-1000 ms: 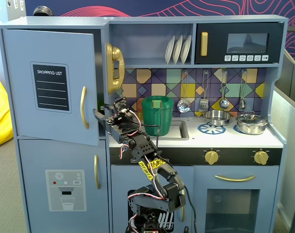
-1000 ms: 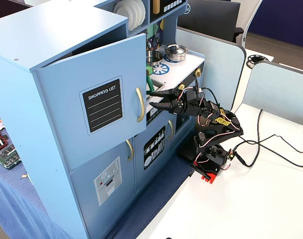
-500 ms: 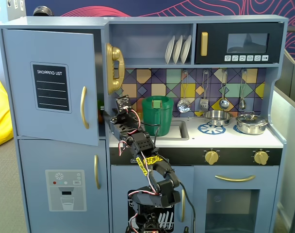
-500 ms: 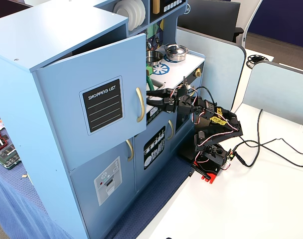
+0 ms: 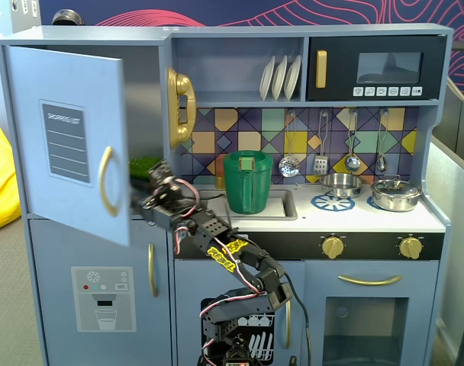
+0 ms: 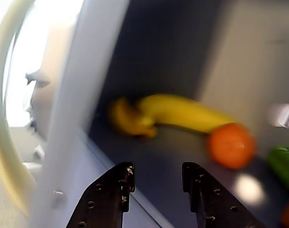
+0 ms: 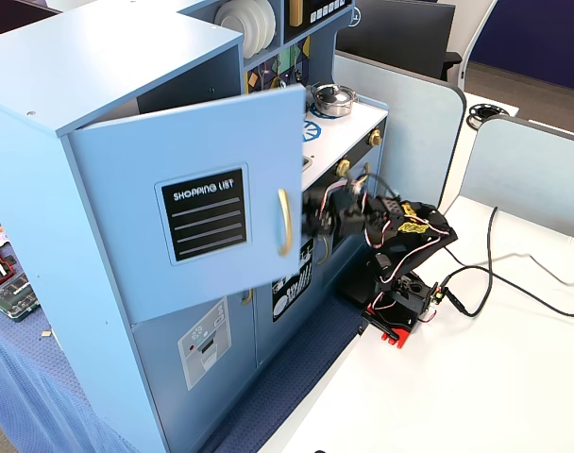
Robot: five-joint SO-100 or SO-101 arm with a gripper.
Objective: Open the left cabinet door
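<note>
pincer (image 6: 156,183) tips behind left cabinet door (image 7: 188,203), blurred

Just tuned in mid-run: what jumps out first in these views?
The big blue door with the shopping-list panel stands swung partway out from the toy kitchen's upper left, its gold handle facing the room. The arm reaches behind its free edge, its pincer pointing into the dark compartment with nothing between the fingers. In the wrist view a banana and an orange lie inside.
</note>
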